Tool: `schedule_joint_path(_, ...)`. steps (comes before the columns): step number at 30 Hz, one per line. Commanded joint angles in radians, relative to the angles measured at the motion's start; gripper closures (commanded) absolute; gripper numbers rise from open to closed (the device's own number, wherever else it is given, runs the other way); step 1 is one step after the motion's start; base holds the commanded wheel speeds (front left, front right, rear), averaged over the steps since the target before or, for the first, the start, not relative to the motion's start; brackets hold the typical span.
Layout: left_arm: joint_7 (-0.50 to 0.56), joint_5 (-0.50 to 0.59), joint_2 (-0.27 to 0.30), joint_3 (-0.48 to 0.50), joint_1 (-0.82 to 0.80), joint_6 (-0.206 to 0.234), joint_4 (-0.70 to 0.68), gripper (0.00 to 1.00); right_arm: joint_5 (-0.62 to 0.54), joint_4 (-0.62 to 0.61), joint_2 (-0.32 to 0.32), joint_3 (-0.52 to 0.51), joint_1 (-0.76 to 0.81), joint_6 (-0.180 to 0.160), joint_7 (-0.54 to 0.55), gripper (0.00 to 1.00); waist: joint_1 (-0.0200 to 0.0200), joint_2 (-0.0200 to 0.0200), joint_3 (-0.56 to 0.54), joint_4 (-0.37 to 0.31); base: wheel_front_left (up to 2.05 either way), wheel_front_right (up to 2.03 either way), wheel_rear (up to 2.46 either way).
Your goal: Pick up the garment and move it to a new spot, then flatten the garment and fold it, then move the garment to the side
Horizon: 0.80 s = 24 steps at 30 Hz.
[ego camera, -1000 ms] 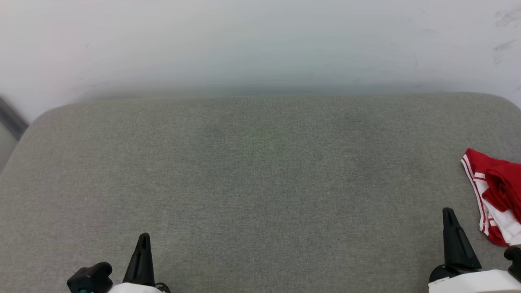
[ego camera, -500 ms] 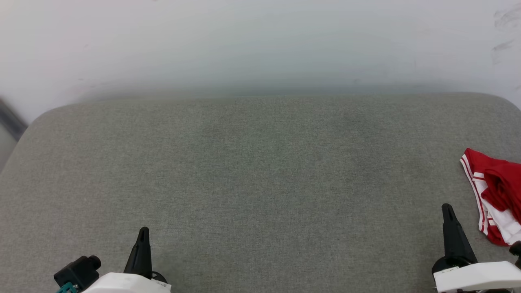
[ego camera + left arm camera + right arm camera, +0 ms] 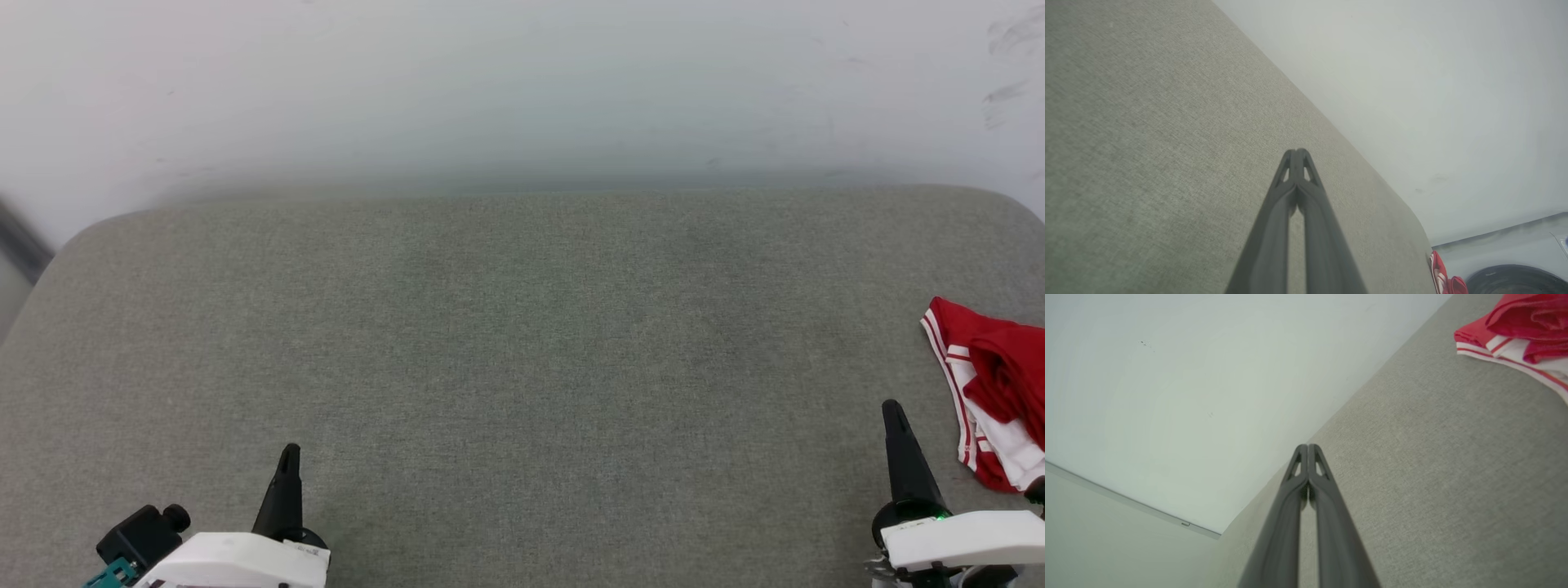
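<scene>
The garment [image 3: 992,384] lies crumpled just right of my right claw [image 3: 891,408] and slightly ahead of its tip, not touching it, on the grey cushion [image 3: 522,327]. I judge it light, soft and limp. It will sag and bunch, so I would pinch the striped trim edge nearest that claw. My right claw is pressed together and empty, and so is my left claw [image 3: 287,453], well apart on the other side.

1. Garment [image 3: 992,384] lies on surface [image 3: 522,343], at right edge.
2. L pincer [image 3: 288,456] near-left; R pincer [image 3: 891,411] near-right, just left of garment, not touching.
3. Wall [image 3: 522,82] behind surface.
</scene>
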Motion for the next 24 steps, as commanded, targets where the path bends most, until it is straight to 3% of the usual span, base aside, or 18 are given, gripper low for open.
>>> schedule_joint_path(1,0.008,-0.035,0.005,0.006,-0.024,-0.009,-0.004,1.0,0.035,-0.003,-0.009,0.0,-0.025,0.0,0.007,1.0,0.0,0.0,0.0,0.0,0.0,0.0,0.0)
schedule_joint_path(24,0.071,-0.303,0.004,0.029,-0.075,-0.039,0.036,1.0,0.292,0.041,-0.009,-0.005,-0.068,0.0,0.071,1.0,0.0,0.0,-0.002,-0.004,0.0,0.0,0.0)
